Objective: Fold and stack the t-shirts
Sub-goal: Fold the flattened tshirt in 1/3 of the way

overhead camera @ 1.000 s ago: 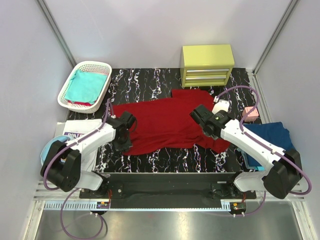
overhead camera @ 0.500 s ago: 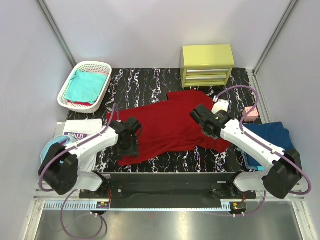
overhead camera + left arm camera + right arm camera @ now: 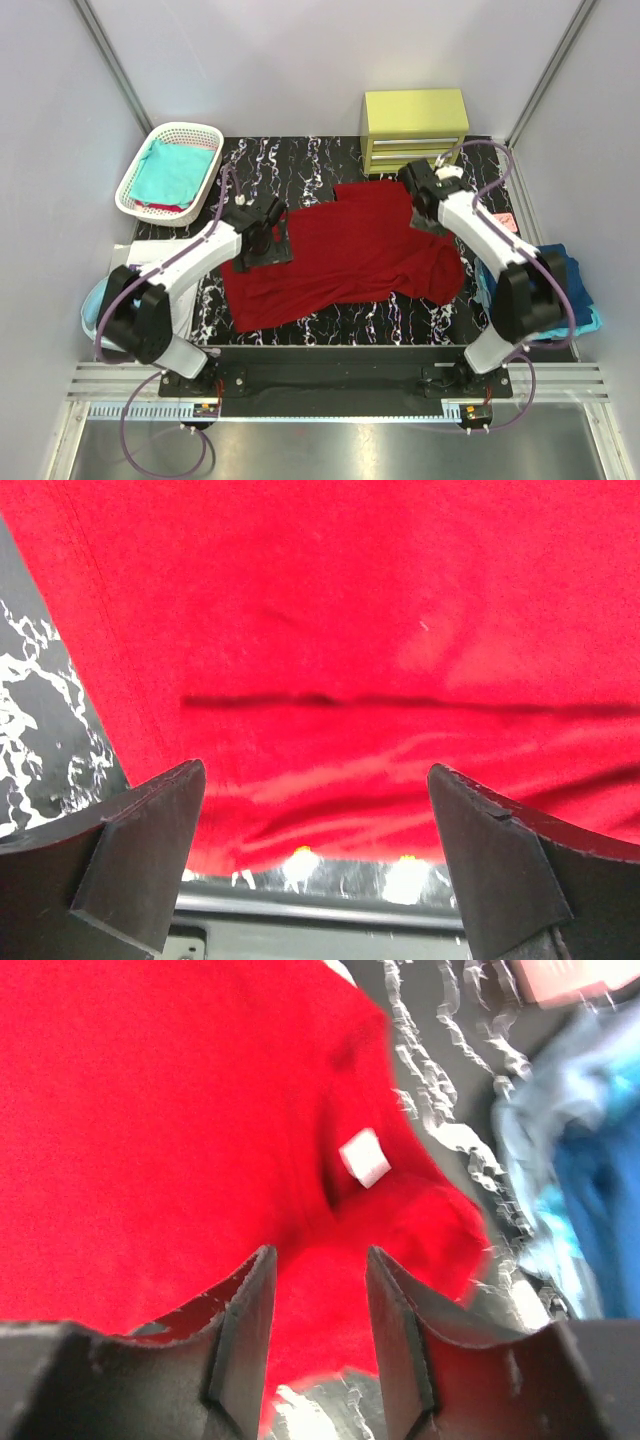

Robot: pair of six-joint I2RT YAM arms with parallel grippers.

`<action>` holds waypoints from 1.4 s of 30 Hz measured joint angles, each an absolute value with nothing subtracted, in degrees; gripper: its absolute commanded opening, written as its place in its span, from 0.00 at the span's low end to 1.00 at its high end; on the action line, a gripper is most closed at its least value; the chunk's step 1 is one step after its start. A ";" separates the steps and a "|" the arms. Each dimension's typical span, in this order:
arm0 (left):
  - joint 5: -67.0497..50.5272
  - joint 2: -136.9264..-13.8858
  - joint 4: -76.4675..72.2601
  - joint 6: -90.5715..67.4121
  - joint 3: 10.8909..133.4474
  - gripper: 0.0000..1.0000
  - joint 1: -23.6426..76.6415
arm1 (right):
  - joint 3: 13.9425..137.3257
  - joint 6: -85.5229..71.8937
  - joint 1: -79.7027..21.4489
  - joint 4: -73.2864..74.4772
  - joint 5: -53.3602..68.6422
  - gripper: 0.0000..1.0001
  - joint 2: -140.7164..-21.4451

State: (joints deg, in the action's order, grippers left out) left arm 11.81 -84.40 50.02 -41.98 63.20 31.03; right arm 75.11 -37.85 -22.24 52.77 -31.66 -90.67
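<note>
The dark red t-shirt (image 3: 345, 255) lies spread over the middle of the black marbled table, its white neck label (image 3: 363, 1157) showing. My left gripper (image 3: 262, 232) hovers over the shirt's left part; in the left wrist view the gripper (image 3: 312, 780) stands wide open with nothing between its fingers. My right gripper (image 3: 428, 195) is over the shirt's far right corner. It (image 3: 318, 1260) is open by a narrow gap, with red cloth below and nothing pinched. A teal t-shirt (image 3: 168, 170) lies in the basket. Navy (image 3: 565, 268) and light blue (image 3: 530, 1125) t-shirts lie at the right edge.
A white lattice basket (image 3: 185, 128) stands at the back left and a yellow drawer cabinet (image 3: 415, 130) at the back. A pink block (image 3: 560, 980) lies right of the right arm. A white t-shirt lies at the front left.
The left gripper opened, let go of the red shirt's left part and rose away toward the back. The right arm swung from the shirt's right middle to its far right corner.
</note>
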 measured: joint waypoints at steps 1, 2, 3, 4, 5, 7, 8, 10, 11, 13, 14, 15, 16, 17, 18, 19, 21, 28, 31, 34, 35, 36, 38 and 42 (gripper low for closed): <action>11.86 -85.86 49.74 -41.78 63.53 0.98 30.57 | 77.49 -37.26 -20.95 52.18 -30.35 0.43 -93.58; 11.84 -86.94 49.58 -41.58 63.83 0.98 30.26 | 79.53 -36.97 -19.97 51.92 -29.21 0.42 -95.88; 11.81 -88.29 49.56 -41.41 64.38 0.98 29.87 | 82.08 -36.91 -18.44 51.31 -27.59 0.41 -98.94; 11.79 -88.99 49.45 -41.36 64.73 0.98 29.69 | 83.74 -36.86 -17.17 50.68 -26.44 0.41 -101.25; 11.73 -89.49 49.12 -41.30 64.95 0.98 29.58 | 84.71 -36.86 -16.23 50.22 -25.54 0.41 -102.91; 11.31 -89.54 48.69 -41.15 64.97 0.97 29.56 | 84.68 -36.75 -15.05 50.02 -24.21 0.42 -103.85; 10.96 -89.32 48.31 -41.10 64.86 0.97 29.56 | 84.18 -36.56 -14.96 49.87 -23.73 0.43 -103.57; 10.50 -88.53 47.27 -41.10 64.05 0.97 29.56 | 82.08 -36.07 -15.94 48.90 -22.81 0.43 -101.27; 10.24 -87.99 46.68 -41.10 63.22 0.97 29.56 | 80.71 -35.83 -16.91 48.88 -22.72 0.44 -99.55; 9.82 -87.24 46.39 -41.10 61.89 0.97 29.58 | 77.89 -35.75 -19.59 48.80 -22.81 0.45 -95.64; 9.61 -86.96 46.17 -41.10 61.04 0.97 29.67 | 76.12 -35.77 -21.39 48.71 -22.85 0.45 -93.41; 9.43 -86.89 46.15 -41.10 60.53 0.96 29.74 | 74.50 -35.83 -23.05 48.90 -22.85 0.45 -91.50; 9.32 -86.83 46.11 -41.08 59.96 0.96 29.74 | 72.93 -36.07 -24.64 49.08 -22.83 0.45 -89.86; 9.13 -86.83 46.06 -41.06 59.46 0.96 29.78 | 71.29 -36.32 -26.04 49.21 -22.83 0.45 -88.49; 8.97 -86.83 46.15 -41.04 59.29 0.96 29.82 | 69.63 -36.64 -27.18 49.36 -22.81 0.45 -87.33; 8.82 -86.83 46.09 -40.99 59.11 0.96 29.87 | 68.38 -36.99 -27.81 49.58 -22.81 0.46 -86.63; 8.62 -86.76 45.95 -40.88 59.11 0.95 29.95 | 65.28 -37.87 -28.56 49.91 -22.90 0.46 -85.36; 8.36 -86.61 45.45 -40.29 59.09 0.91 30.11 | 59.79 -39.53 -28.82 52.53 -23.66 0.47 -81.38; 7.92 -85.91 45.32 -40.36 58.43 0.89 30.30 | 59.77 -39.77 -28.82 52.69 -24.64 0.47 -79.57; 7.70 -82.06 45.95 -40.69 55.99 0.88 31.22 | 59.77 -39.94 -28.82 52.93 -25.02 0.47 -79.13; 7.62 -80.14 46.44 -40.93 55.11 0.88 31.75 | 59.77 -39.94 -28.84 53.01 -25.04 0.47 -79.13; 7.55 -78.08 46.85 -41.25 54.28 0.88 32.23 | 59.77 -39.94 -28.84 53.10 -25.04 0.47 -79.13; 7.44 -74.11 47.53 -42.13 52.86 0.86 33.21 | 59.77 -39.92 -28.84 53.17 -25.34 0.48 -79.13; 7.42 -69.28 47.99 -44.10 49.95 0.80 34.48 | 59.77 -39.90 -28.84 53.21 -25.91 0.48 -79.13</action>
